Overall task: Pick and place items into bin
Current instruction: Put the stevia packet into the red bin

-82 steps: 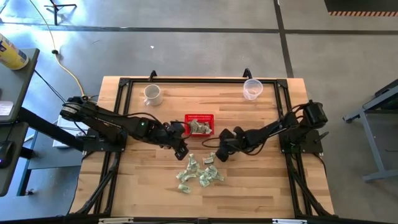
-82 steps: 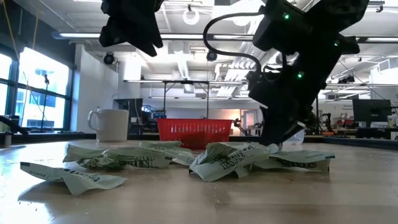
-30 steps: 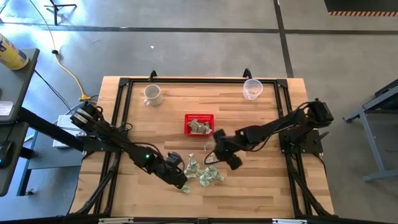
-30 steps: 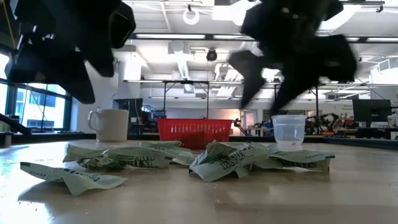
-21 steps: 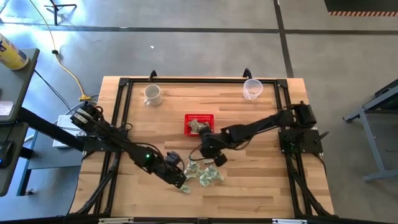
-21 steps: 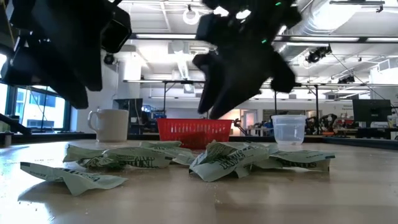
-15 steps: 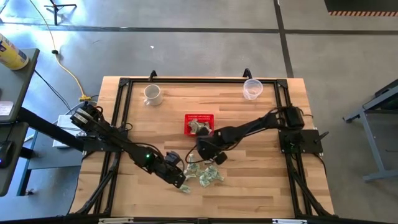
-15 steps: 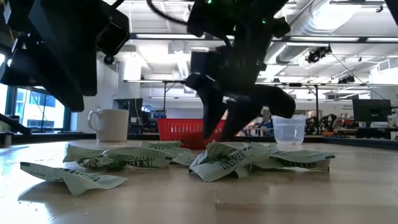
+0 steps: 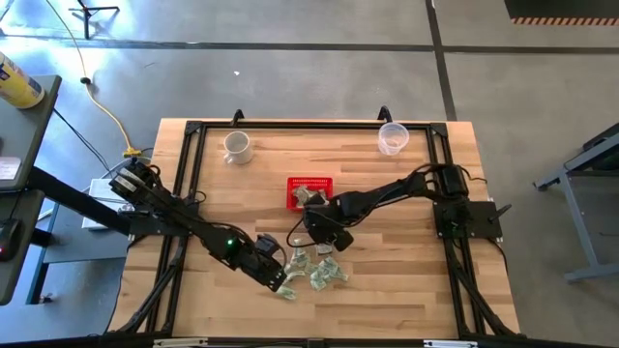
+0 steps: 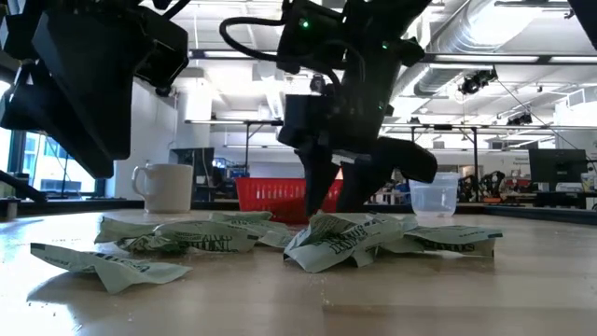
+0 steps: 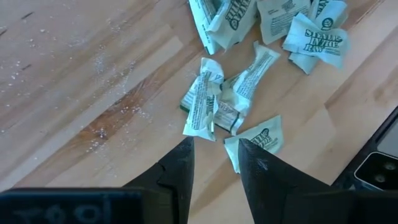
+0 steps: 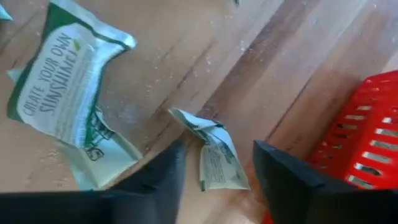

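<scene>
Several pale green-and-white wrappers [image 9: 314, 271] lie in a loose pile on the wooden table, toward its near side. The red basket [image 9: 311, 181] stands just beyond them and holds a few wrappers [image 9: 309, 197]. My right gripper [image 12: 214, 180] is open and low over the table between pile and basket. One small wrapper [image 12: 214, 157] lies flat between its fingers, apart from them. My left gripper [image 11: 217, 165] is open above the pile's left end. A small wrapper [image 11: 256, 140] lies just ahead of its fingertips.
A white mug [image 9: 237, 147] stands at the far left and a clear plastic cup [image 9: 392, 138] at the far right. A large wrapper [image 12: 62, 93] lies beside my right gripper. The basket's wall [image 12: 367, 155] is close to its other side. Black frame rails run along the table's edges.
My right gripper has gone a little toward the table's left edge and is still just above the table beside the basket. It has opened wider. The wrappers in the pile have kept their places.
</scene>
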